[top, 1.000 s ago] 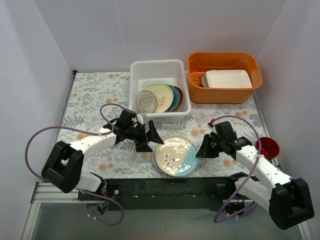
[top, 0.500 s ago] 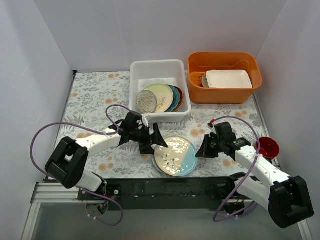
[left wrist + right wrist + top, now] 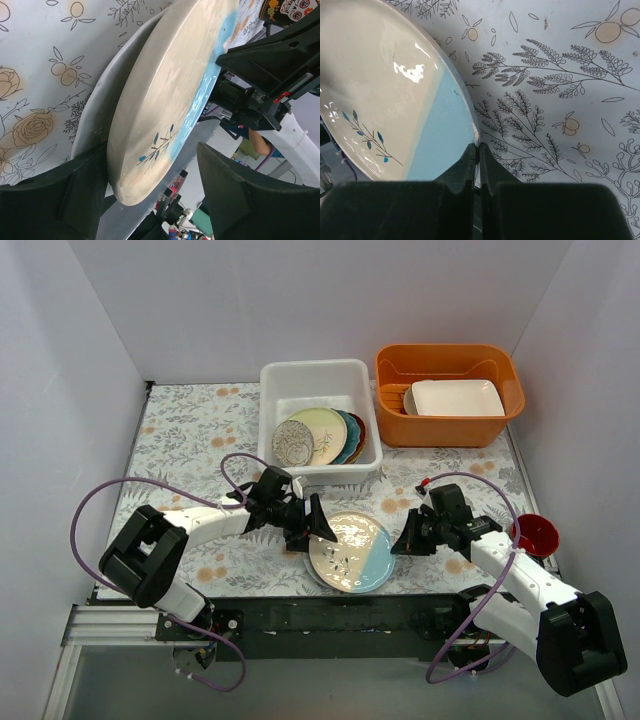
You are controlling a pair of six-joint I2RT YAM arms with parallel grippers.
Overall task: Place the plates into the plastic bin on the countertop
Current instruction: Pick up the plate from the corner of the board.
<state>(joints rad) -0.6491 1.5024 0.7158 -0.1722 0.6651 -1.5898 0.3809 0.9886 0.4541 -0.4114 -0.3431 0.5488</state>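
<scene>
**Two plates on the counter, four in the bin**

I counted six plates. One cream and light-blue plate [image 3: 350, 552] lay on top of a grey one on the countertop [image 3: 190, 430] at the near edge, between my two arms.

The other four leaned together inside the plastic bin [image 3: 315, 365], against its near right side:
- a speckled plate [image 3: 292, 443] in front
- a pale cream plate [image 3: 322, 428] behind it
- a teal plate [image 3: 350, 437] next
- a red-brown plate [image 3: 361, 436], of which only a sliver showed

My left gripper [image 3: 312, 533] was at the upper plate's left rim with its fingers apart, one on each side of the edge. The left wrist view showed the rim between them with a gap on the upper side. A grey shape sat under the plate there, and it was the second plate.

My right gripper [image 3: 397, 545] was at the opposite rim. Its fingers were pressed together and their tips touched the light-blue edge. I couldn't tell whether they pinched anything.

There was one orange tub [image 3: 450, 352] just right of the bin, with one white rectangular dish [image 3: 455, 398] in it. One small red cup [image 3: 535, 535] stood beside my right arm. The bin's near wall stood between the stacked two and the leaning four.
</scene>
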